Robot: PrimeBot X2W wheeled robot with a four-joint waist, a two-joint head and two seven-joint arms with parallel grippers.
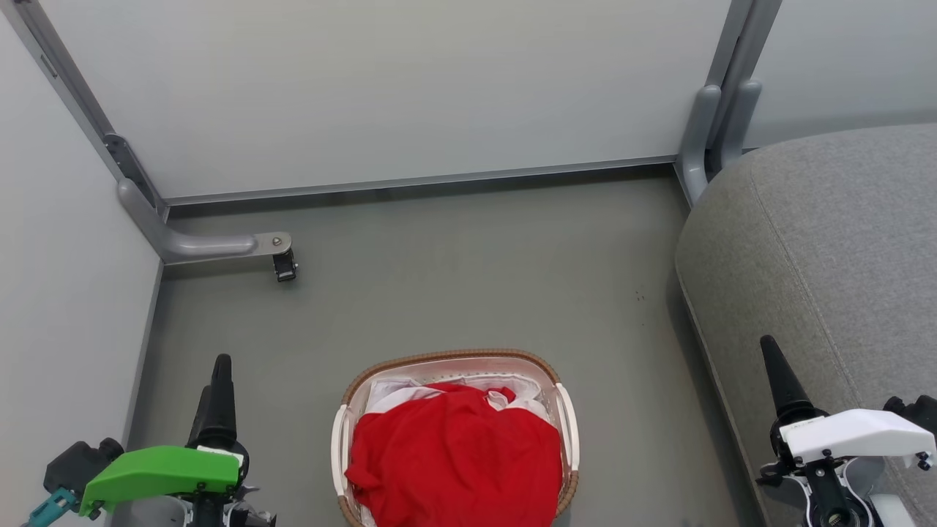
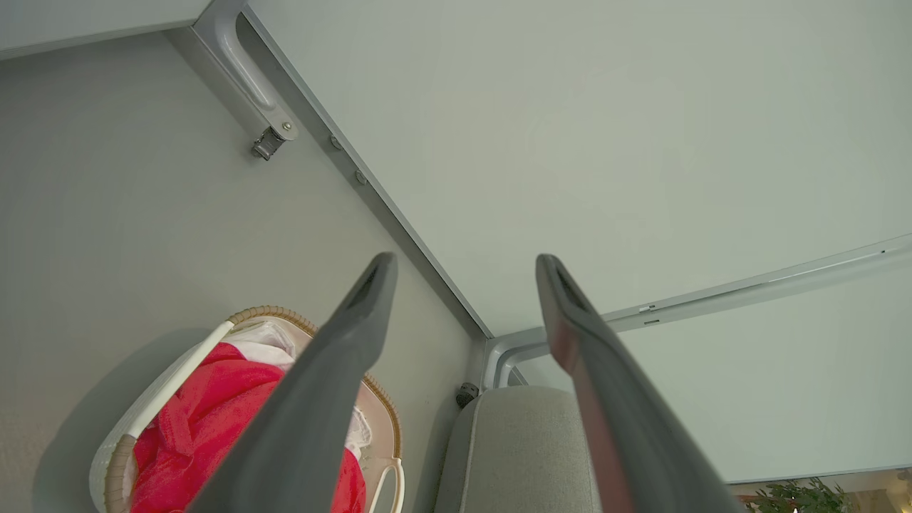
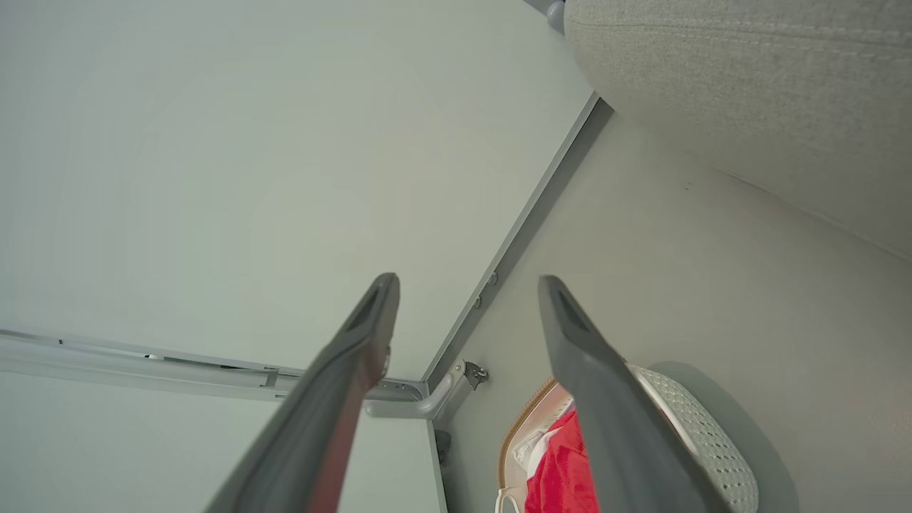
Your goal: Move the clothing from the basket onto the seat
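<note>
Head view: clothing heaped in basket | left end effector spread | right end effector spread

Soft, even, bright light filled all three views, with no glare on the pale wall panels. The basket threw a faint, blurred shadow on the grey floor, and a darker band ran under the panels' base. Both wrist views slightly bowed straight rails toward their edges, and the close fingers looked soft and unfocused.
</note>
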